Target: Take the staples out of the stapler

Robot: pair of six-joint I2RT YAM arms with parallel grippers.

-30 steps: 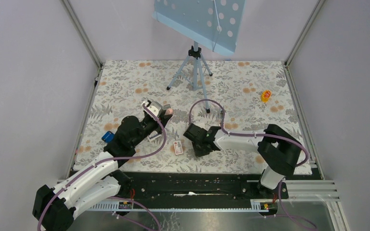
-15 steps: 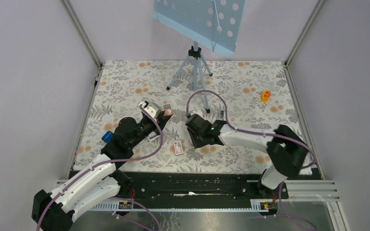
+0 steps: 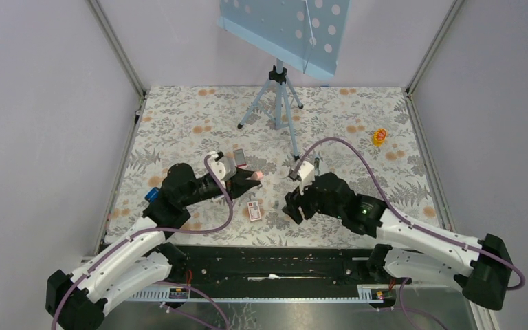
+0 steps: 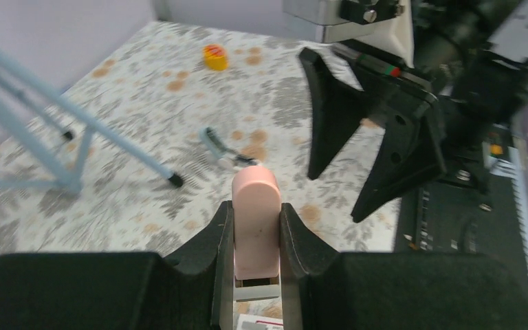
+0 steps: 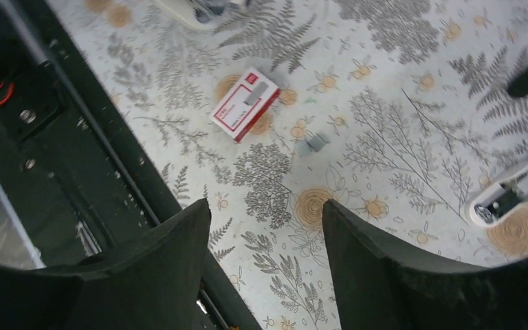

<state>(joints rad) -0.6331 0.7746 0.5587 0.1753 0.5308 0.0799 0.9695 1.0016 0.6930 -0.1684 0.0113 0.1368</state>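
Observation:
My left gripper (image 3: 249, 177) is shut on the pale-pink stapler (image 3: 254, 177) and holds it above the mat. In the left wrist view the stapler (image 4: 255, 220) stands between my fingers (image 4: 256, 214), rounded end pointing away, with a dark slot at its near end. My right gripper (image 3: 291, 204) is open and empty, just right of the stapler; its black fingers (image 4: 399, 165) show at the upper right of the left wrist view. In the right wrist view it (image 5: 265, 205) hovers over the mat. A tiny grey strip, seemingly the staples (image 5: 313, 142), lies on the mat beyond it.
A red-and-white box (image 3: 253, 210) lies between the grippers and shows in the right wrist view (image 5: 245, 103). Another small box (image 3: 239, 157), a blue box (image 3: 153, 194), a tripod (image 3: 278, 96), a yellow object (image 3: 380, 137) and a small white-and-dark item (image 5: 512, 191) are on the floral mat.
My left gripper has carried the stapler to the right and nearer. The right arm has risen; its gripper is now open and well above the mat, facing the stapler.

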